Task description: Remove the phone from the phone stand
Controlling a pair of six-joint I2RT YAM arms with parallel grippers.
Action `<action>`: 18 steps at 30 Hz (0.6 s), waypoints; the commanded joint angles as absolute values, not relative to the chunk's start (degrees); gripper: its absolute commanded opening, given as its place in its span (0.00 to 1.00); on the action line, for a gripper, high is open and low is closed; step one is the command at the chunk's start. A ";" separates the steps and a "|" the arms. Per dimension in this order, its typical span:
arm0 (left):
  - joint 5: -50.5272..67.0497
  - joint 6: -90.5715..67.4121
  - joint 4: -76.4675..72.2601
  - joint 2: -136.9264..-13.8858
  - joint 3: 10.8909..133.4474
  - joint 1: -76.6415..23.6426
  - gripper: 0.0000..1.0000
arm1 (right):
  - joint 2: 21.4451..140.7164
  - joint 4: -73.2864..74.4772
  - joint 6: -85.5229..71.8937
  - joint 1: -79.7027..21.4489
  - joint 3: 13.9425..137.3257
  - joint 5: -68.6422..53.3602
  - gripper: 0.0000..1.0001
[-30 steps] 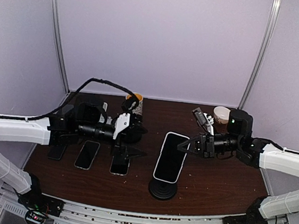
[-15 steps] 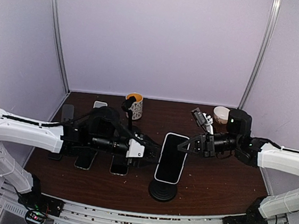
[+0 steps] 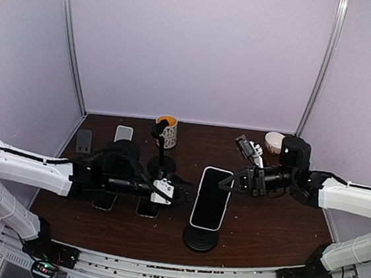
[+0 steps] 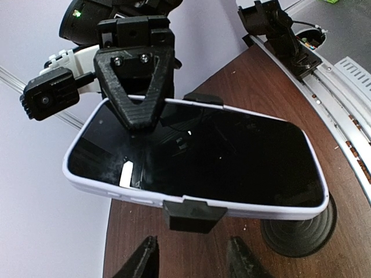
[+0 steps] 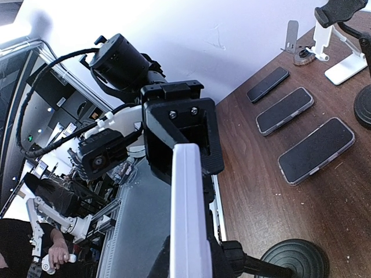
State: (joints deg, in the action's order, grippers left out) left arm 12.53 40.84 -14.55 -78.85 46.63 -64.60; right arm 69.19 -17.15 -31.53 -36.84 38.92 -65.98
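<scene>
— Where's the phone (image 3: 211,198) from where you stand?

— Middle of the dark table (image 3: 268,234), tilted back on the phone stand (image 3: 200,239), screen up and black. The stand's round base sits near the front edge.

— And the arms?

— The left arm (image 3: 30,166) reaches in low from the left, and its left gripper (image 3: 181,195) hangs just beside the phone's long left edge. The right gripper (image 3: 231,181) is at the phone's top end.

— Is it gripping the phone?

— From above I cannot say. The left wrist camera settles it: one black triangular finger lies flat on the glass at the top end. The right wrist camera looks along the white case edge, which runs up between the jaws, so they are clamped on the phone.

— The left jaws?

— Apart. The left wrist view shows both fingertips (image 4: 145,263) at the bottom of the picture, short of the case and not touching it.

— Is the phone out of the cradle?

— No. The same view shows two small black clamps (image 4: 194,213) gripping both long edges, which the overhead camera barely shows.

— Anything else?

— The right wrist camera sees three spare handsets (image 5: 316,149) lying flat in a row beyond the stand; from above the left arm hides part of them. At the back are a mug (image 3: 167,132) and a small bowl (image 3: 275,142).
</scene>
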 commanded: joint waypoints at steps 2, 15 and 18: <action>12.18 43.41 -17.49 -80.73 48.12 -64.51 0.43 | 69.24 -23.92 -33.20 -37.18 39.79 -68.12 0.00; 17.58 41.14 -24.62 -84.31 51.72 -66.26 0.40 | 69.40 -21.69 -31.78 -37.48 39.88 -66.98 0.00; 17.45 41.33 -24.02 -84.52 51.90 -66.31 0.26 | 69.18 -21.04 -31.51 -37.52 39.73 -66.80 0.00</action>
